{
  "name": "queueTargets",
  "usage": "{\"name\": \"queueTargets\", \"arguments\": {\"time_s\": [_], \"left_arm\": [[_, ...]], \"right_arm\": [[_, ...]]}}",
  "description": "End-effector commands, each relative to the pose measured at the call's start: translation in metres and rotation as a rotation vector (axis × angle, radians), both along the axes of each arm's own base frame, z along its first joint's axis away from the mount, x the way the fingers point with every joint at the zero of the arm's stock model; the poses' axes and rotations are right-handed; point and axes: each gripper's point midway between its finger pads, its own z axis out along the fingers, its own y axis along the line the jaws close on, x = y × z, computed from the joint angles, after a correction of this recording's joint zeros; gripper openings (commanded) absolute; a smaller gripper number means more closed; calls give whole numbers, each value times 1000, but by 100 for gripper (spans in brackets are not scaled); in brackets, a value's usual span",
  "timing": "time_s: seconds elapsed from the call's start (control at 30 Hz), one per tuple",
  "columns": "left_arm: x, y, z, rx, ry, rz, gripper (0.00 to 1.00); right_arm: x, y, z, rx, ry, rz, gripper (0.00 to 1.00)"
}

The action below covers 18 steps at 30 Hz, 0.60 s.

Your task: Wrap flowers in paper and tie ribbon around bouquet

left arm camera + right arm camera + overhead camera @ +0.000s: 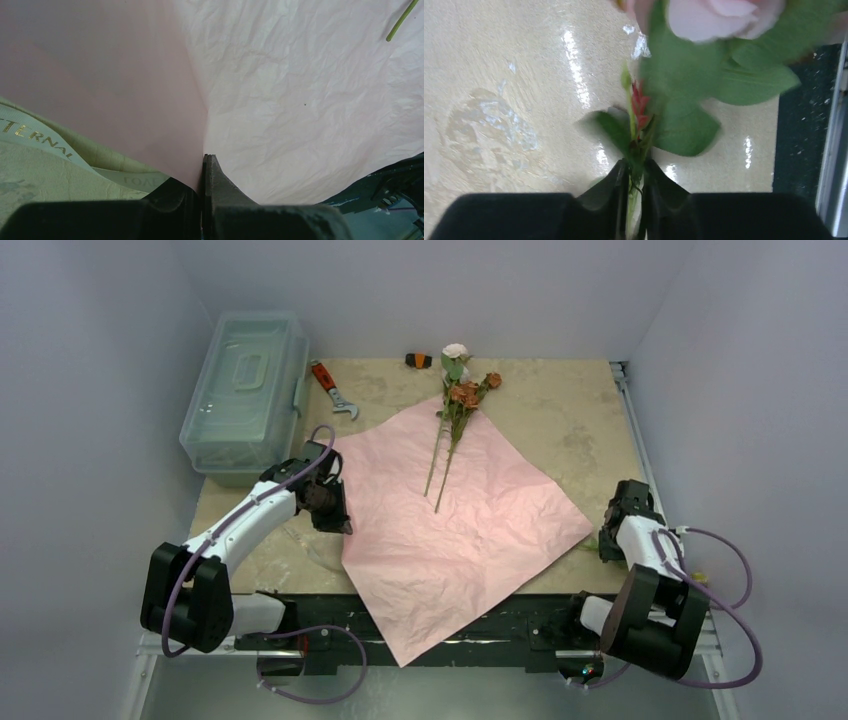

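Note:
The pink paper lies spread as a diamond on the table, its near corner hanging over the front edge. Several flowers rest on its far corner, stems pointing toward me. My left gripper is shut on the paper's left edge; in the left wrist view the sheet rises from the closed jaws. A cream ribbon with gold lettering lies under that edge. My right gripper, at the table's right edge, is shut on the green stem of one more flower, pink-bloomed and leafy, between its jaws.
A clear plastic toolbox stands at the far left. A red-handled wrench and a small black and orange object lie near the back wall. White walls close in both sides. A black rail runs along the front edge.

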Motion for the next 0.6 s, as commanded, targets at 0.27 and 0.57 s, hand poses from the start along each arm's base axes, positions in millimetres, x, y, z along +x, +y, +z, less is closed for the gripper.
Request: {"name": "queueTargets", "arguments": {"time_s": [0.27, 0.57], "left_arm": [[4, -4, 6, -16, -41, -19, 0], [4, -4, 5, -13, -38, -16, 0]], "right_arm": [[81, -47, 79, -180, -192, 71, 0], [141, -83, 194, -384, -353, 157, 0]]}}
